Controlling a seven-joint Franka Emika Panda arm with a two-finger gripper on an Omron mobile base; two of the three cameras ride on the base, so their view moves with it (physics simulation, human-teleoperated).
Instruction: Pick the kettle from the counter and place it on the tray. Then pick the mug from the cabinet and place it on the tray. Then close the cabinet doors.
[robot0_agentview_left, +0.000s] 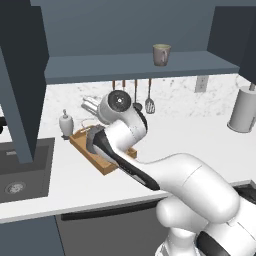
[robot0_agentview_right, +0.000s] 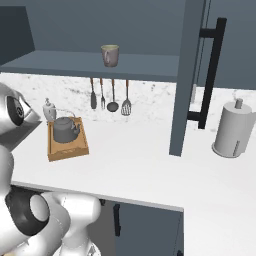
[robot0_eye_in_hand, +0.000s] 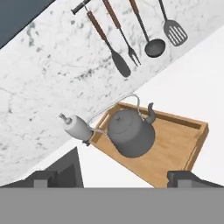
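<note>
Claw (robot0_eye_in_hand: 112, 177): fingers spread wide, grasping nothing, poised above tray (robot0_eye_in_hand: 183, 144). Kettle (robot0_eye_in_hand: 130, 132) sits on tray just ahead of fingertips, spout twd utensil rack; soap dispenser (robot0_eye_in_hand: 75, 127) just beside tray's far end. Mug (robot0_agentview_right: 110, 55) stands on cabinet shelf (robot0_agentview_right: 75, 64), well above claw; cabinet door (robot0_agentview_right: 186, 75) open.

kettle (robot0_agentview_right: 65, 129) on tray (robot0_agentview_right: 70, 148), mug (robot0_agentview_right: 110, 55) in cabinet (robot0_agentview_right: 90, 64)

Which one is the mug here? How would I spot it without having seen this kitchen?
Look up at the open dark slate-blue wall cabinet above the white counter. On its shelf stands the mug, small, grey-beige, greenish inside. The kettle is darker, bigger and sits low on the wooden tray.
</note>
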